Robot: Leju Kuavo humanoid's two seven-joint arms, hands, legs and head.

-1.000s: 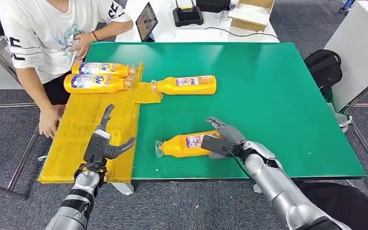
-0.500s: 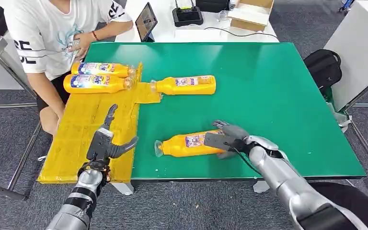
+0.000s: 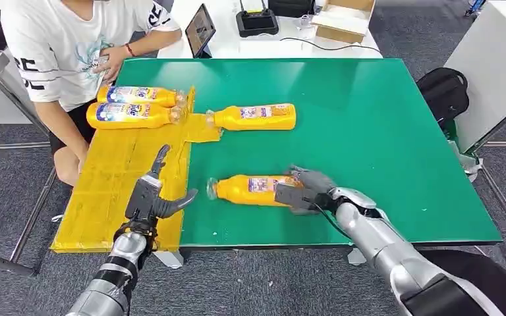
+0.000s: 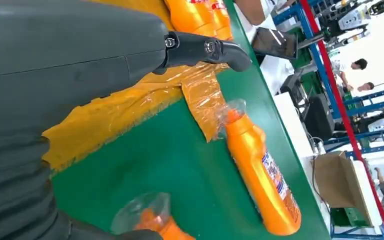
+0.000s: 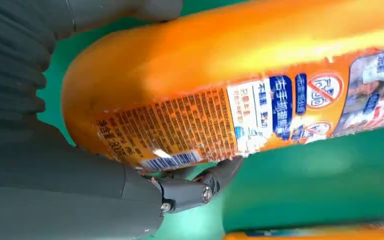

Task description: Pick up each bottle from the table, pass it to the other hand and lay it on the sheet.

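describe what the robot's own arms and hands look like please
Both arms are silver metal with dark banded joints near the wrists. The left hand is dark grey with slim dark fingers. The right hand is grey too, with a thin black cable running back along its forearm.

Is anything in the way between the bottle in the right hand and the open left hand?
Nothing visible. Only bare green table lies between the held bottle in the right hand and the left hand.
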